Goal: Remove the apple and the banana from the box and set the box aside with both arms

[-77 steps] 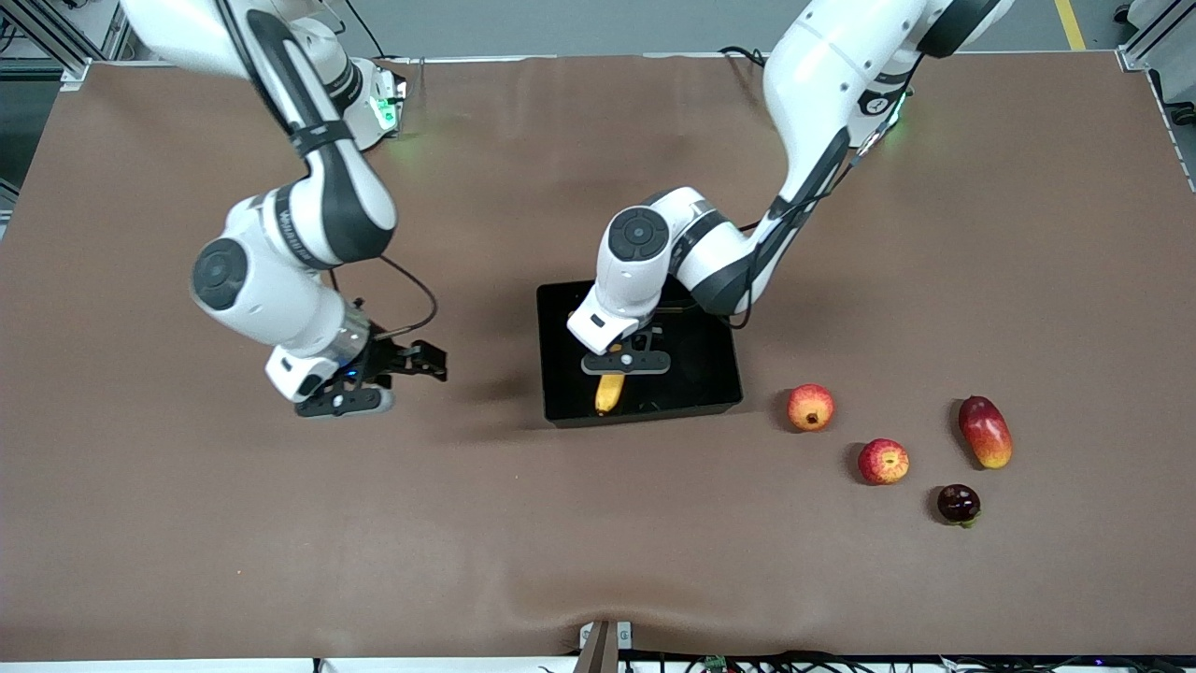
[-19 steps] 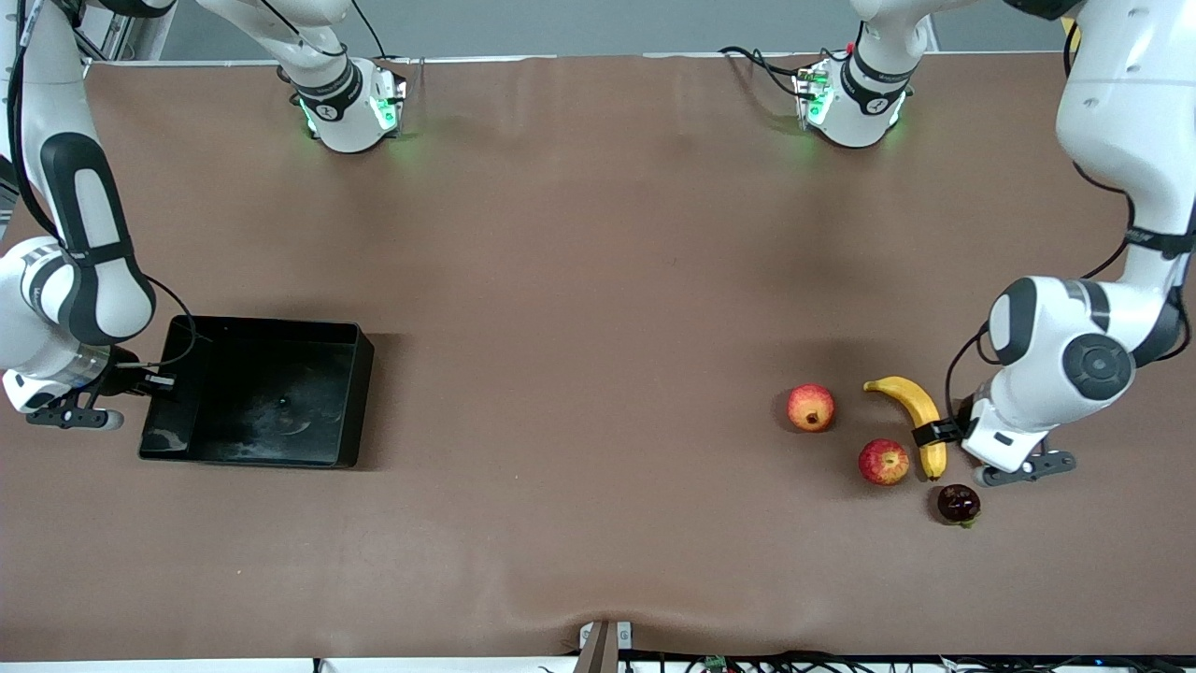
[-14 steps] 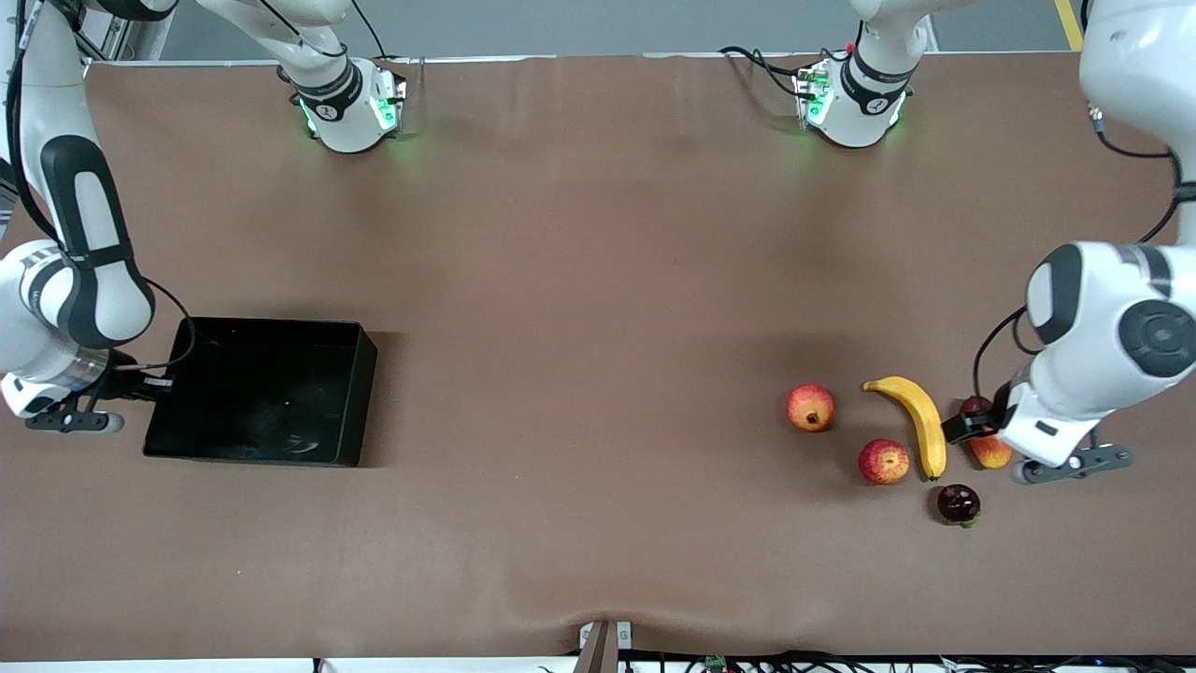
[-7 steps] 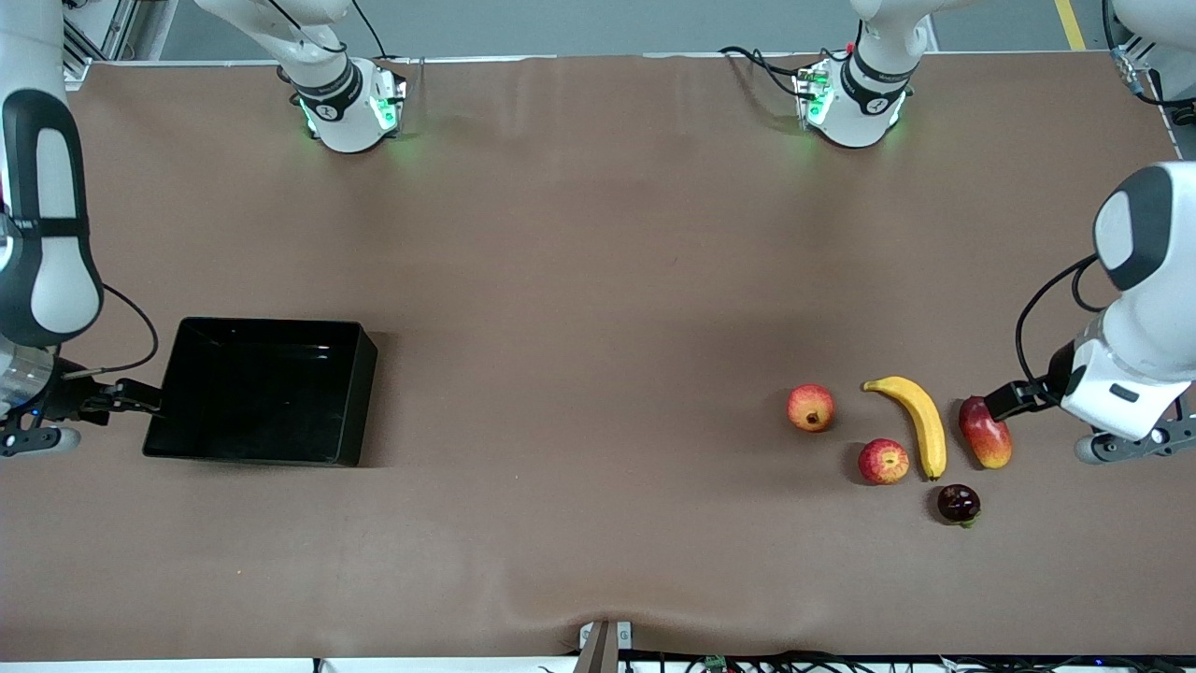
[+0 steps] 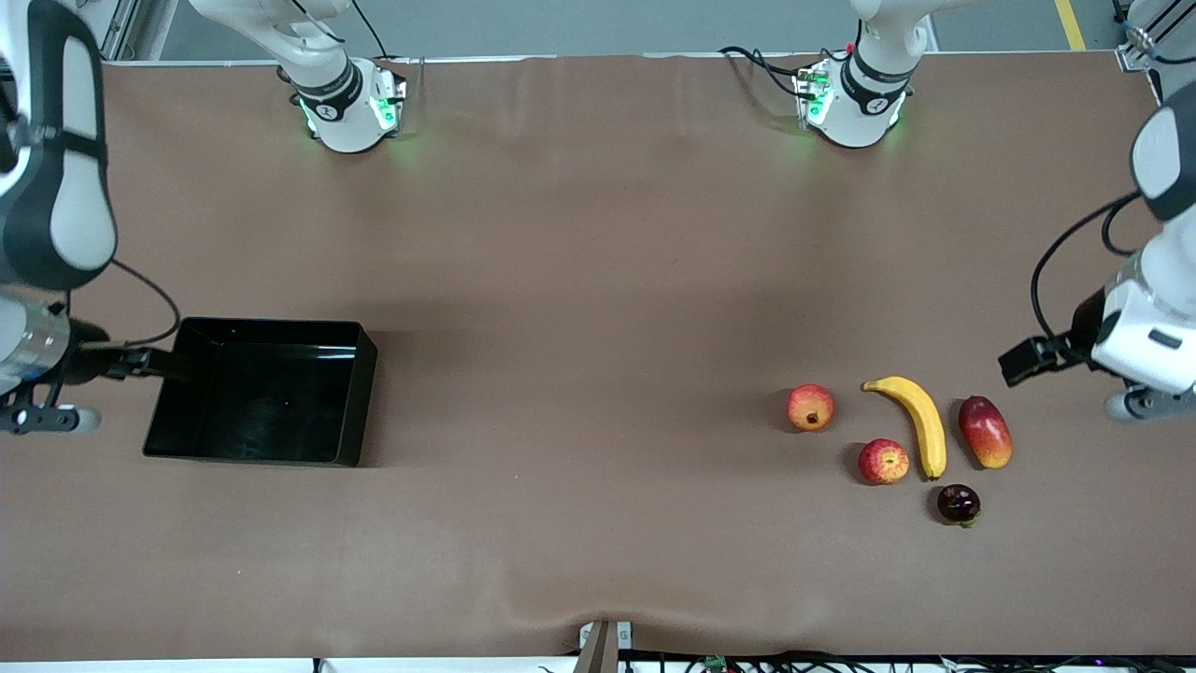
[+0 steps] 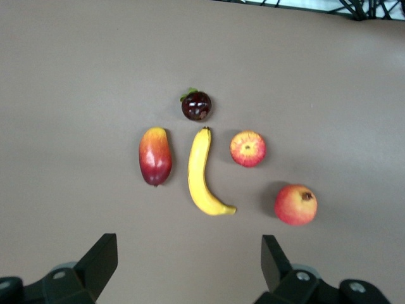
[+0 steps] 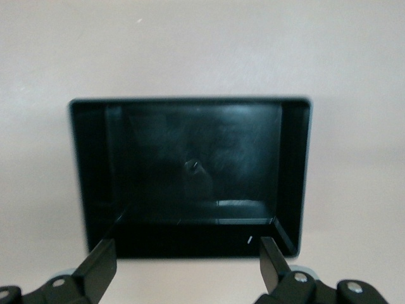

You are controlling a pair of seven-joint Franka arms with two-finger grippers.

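Stretching wide and bare through the middle of the front frame, the brown tabletop (image 5: 598, 280) leaves broad open room between the two clusters of things.

At the middle left of the frame sits the black box (image 5: 260, 391), its glossy low walls enclosing a bare floor; one short wall faces the right gripper (image 5: 140, 363), which hangs just off that wall at the frame's left edge. Its fingers (image 7: 101, 269) are spread, over a long wall near its two ends in the right wrist view without touching it.

At the lower right of the front frame the fruits lie close together, none touching. The banana (image 5: 916, 419) is long, curved and yellow, stem end toward the robots' bases. The apple (image 5: 883, 461), small, round and red with yellow streaks, lies just beside the banana's lower half. A round red-orange fruit (image 5: 810, 408) with a dark crowned tip lies toward the frame's centre, an oblong red-and-yellow mango (image 5: 985, 431) lies on the banana's right-edge side, and a dark purple fruit (image 5: 958, 503) lies lowest.

The left gripper (image 5: 1023, 359) hangs at the right edge, above the tabletop near the mango, fingers (image 6: 98, 263) spread and holding nothing.
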